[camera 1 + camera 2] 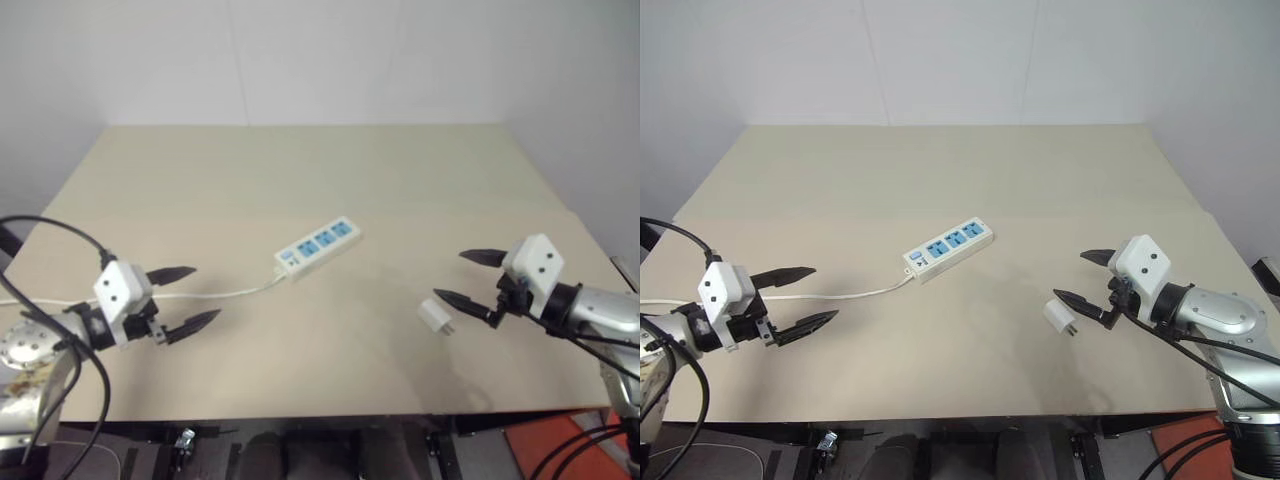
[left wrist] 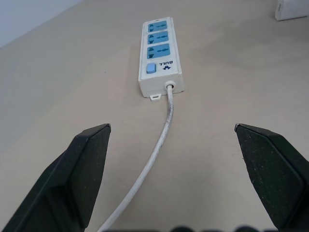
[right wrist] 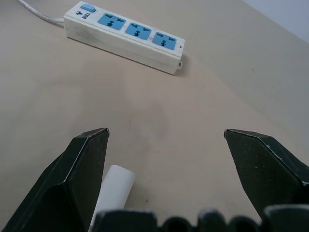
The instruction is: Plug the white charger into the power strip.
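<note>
The power strip [image 1: 318,245] lies slantwise near the middle of the beige table, three blue sockets facing up, its white cord [image 1: 232,293] trailing toward the left. The white charger [image 1: 435,316] lies on the table right of centre, prongs pointing right. My right gripper [image 1: 470,277] hovers open just right of the charger, which shows beside one finger [image 3: 87,169] in the right wrist view. At the left side my left gripper [image 1: 185,297] hangs open above the cord, aimed toward the strip's switch end [image 2: 159,79]. Neither gripper holds anything.
The table [image 1: 300,170] ends in a front edge close below both grippers and a back edge against the white wall. Black cables loop beside my left arm [image 1: 60,240].
</note>
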Robot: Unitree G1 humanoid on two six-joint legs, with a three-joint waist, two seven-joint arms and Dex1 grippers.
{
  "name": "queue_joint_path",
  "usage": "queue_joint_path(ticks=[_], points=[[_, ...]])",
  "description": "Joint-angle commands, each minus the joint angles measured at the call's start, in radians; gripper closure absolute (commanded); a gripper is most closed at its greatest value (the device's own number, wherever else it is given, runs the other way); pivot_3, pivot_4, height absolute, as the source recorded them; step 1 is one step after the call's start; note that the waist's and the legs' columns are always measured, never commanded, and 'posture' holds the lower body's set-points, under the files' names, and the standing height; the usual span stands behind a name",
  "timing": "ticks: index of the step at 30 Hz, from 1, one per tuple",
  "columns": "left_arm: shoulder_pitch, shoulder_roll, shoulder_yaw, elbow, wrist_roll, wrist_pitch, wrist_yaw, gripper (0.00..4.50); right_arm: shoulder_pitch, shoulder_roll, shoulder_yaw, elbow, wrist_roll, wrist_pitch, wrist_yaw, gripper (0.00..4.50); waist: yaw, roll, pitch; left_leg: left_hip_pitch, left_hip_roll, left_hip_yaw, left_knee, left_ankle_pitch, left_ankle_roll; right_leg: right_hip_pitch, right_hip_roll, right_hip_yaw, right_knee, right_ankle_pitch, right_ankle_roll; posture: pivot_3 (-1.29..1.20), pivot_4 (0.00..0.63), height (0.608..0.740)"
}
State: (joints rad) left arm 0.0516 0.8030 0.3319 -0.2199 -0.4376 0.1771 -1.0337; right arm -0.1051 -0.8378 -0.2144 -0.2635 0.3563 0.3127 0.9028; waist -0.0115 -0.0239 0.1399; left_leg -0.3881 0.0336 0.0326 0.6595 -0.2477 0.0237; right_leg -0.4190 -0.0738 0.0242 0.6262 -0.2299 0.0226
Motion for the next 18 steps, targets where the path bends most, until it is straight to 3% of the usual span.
queue_joint_path(ticks=[1, 11, 18], points=[[-0.02, 0.002, 0.001, -0.025, -0.018, -0.005, 0.001, 0.01, -0.015, -0.003, -0.025, -0.014, 0.0, -0.025, -0.009, 0.0, 0.0, 0.0, 0.0, 0.0, 0.0, 0.0, 0.0, 0.0, 0.0, 0.0, 0.0, 0.0, 0.0, 0.0, 0.0, 0.0, 0.15, 0.74], [-0.055, 0.003, -0.018, -0.055, -0.02, 0.042, 0.025, 0.01, -0.02, -0.005, -0.029, -0.014, 0.002, -0.026, -0.007, 0.0, 0.0, 0.0, 0.0, 0.0, 0.0, 0.0, 0.0, 0.0, 0.0, 0.0, 0.0, 0.0, 0.0, 0.0, 0.0, 0.0, 0.15, 0.74], [-0.225, -0.026, -0.234, 0.071, 0.101, 0.11, 0.063, 0.01, -0.047, 0.01, -0.01, -0.01, -0.003, -0.033, -0.013, 0.0, 0.005, 0.0, 0.0, 0.002, -0.001, 0.0, 0.0, 0.0, 0.0, 0.002, 0.0, 0.001, 0.001, 0.0, 0.0, 0.0, 0.15, 0.74]])
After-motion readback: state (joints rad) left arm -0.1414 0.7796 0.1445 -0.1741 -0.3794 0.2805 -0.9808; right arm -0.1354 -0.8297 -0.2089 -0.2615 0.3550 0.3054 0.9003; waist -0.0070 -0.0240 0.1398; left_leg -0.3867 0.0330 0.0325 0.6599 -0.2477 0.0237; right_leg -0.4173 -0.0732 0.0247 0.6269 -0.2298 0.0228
